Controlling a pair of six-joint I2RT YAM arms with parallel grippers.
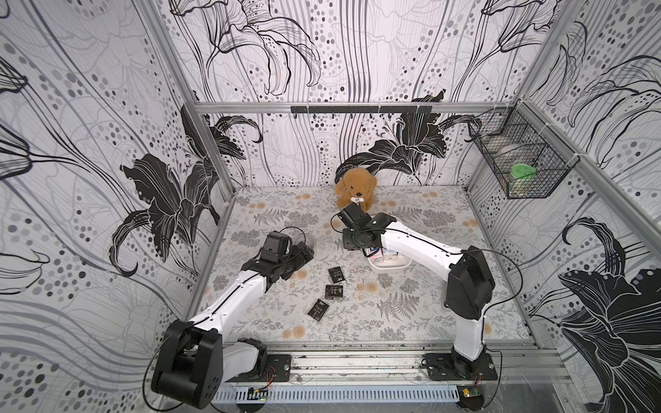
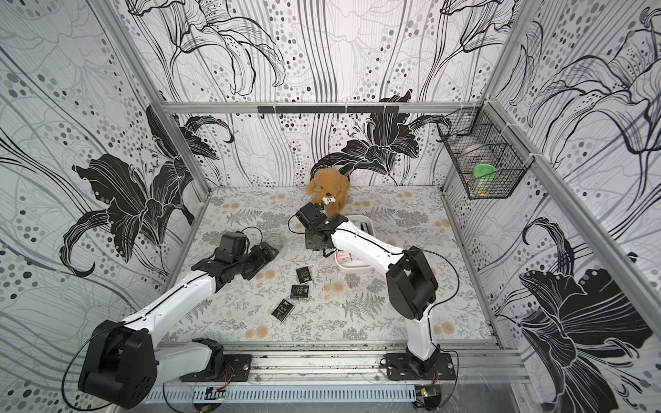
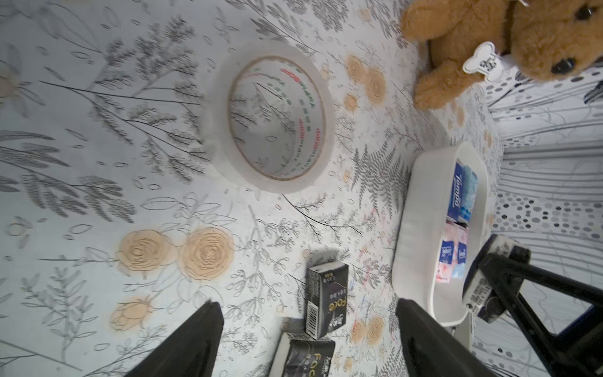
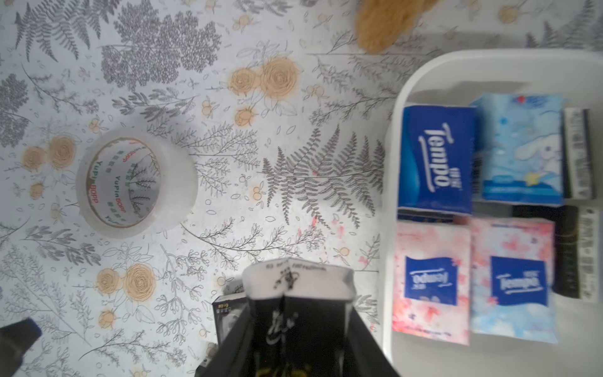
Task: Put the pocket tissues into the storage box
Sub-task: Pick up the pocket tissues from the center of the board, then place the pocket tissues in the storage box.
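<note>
Top views: left fingers are spread and empty, low over the desk with the tips at the tape roll. The right arm bends down at the storage box. Its wrist hides the right fingers in both top views, so the grip can't be read there. Three loose packets, all black, lie flat on the desk between the arms, close together and apart from the box. A plush dog sits at the back wall behind the box, and a wire basket hangs on the side wall. Left wrist: left fingers are wide apart with nothing between them. Beyond them are the tape roll, two of the loose packets and the storage box with blue and pink packets inside. At the box's end the right fingers pinch a black packet. Right wrist: right fingers are closed on the black packet, one finger on each side. The packet hangs over the desk just beside the outer wall of the box, not inside it. Inside, lying flat side by side, are a dark blue packet, a light blue packet and two pink packets. Black ones stand on edge along the far wall, blurred.
</note>
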